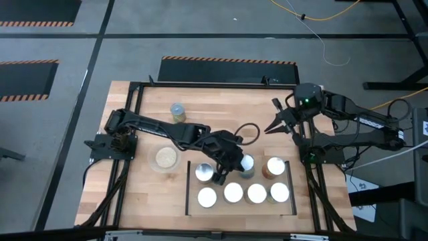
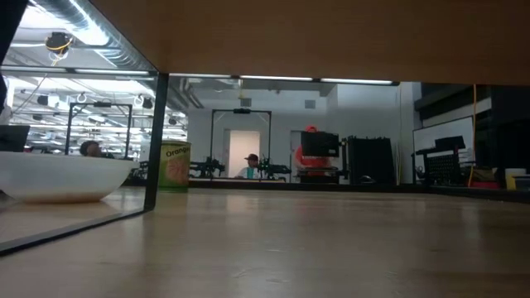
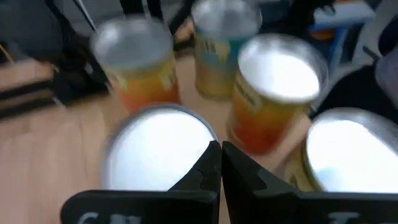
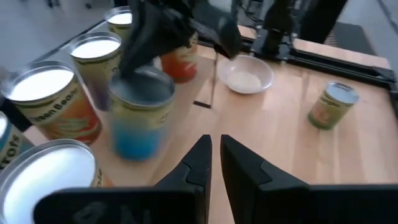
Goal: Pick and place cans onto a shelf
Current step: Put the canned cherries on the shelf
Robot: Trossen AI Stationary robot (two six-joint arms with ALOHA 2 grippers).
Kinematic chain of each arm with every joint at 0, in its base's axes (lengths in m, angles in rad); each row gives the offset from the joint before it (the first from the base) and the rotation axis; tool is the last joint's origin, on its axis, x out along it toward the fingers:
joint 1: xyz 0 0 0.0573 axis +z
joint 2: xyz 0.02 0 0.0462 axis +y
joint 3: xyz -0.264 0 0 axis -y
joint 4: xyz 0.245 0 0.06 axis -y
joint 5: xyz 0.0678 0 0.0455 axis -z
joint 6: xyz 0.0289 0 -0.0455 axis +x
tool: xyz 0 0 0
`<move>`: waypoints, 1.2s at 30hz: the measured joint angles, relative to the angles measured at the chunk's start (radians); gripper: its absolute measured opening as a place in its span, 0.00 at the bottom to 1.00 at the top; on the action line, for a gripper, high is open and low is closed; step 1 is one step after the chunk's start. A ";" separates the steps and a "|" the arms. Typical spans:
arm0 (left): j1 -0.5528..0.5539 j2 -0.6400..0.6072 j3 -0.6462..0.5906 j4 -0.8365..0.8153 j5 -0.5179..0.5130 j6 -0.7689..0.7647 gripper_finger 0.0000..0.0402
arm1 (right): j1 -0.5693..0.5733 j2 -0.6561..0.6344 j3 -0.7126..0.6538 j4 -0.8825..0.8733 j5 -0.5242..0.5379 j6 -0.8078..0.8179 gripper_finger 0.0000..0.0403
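The light-wood shelf [image 1: 241,207], with a thin black bar at each short side, lies on the table's near half. Several cans with silver tops stand on it, a near row [image 1: 233,193] and a far row [image 1: 275,166]. One more can [image 1: 177,110] stands upright on the table at the far left and shows in the low view [image 2: 175,165]. My left gripper [image 1: 219,175] hovers shut and empty over the far row; in the left wrist view [image 3: 221,157] it is just above a can's top [image 3: 155,149]. My right gripper [image 1: 271,127] is slightly open and empty, beyond the shelf's far right corner.
A round clear dish [image 1: 166,158] with beige contents sits left of the shelf. A black metal frame [image 1: 137,90] runs around the table. Bare wood lies between the lone can and my right gripper. People and equipment show in the room behind [image 2: 251,165].
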 joint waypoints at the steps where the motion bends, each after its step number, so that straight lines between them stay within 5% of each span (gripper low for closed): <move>1: 0.000 0.002 -0.001 -0.011 -0.001 0.001 0.00 | 0.000 0.005 0.000 -0.001 -0.009 0.000 0.10; 36: -0.007 0.011 -0.002 0.000 0.046 0.007 0.00 | 0.000 0.101 0.000 -0.001 -0.026 0.000 0.10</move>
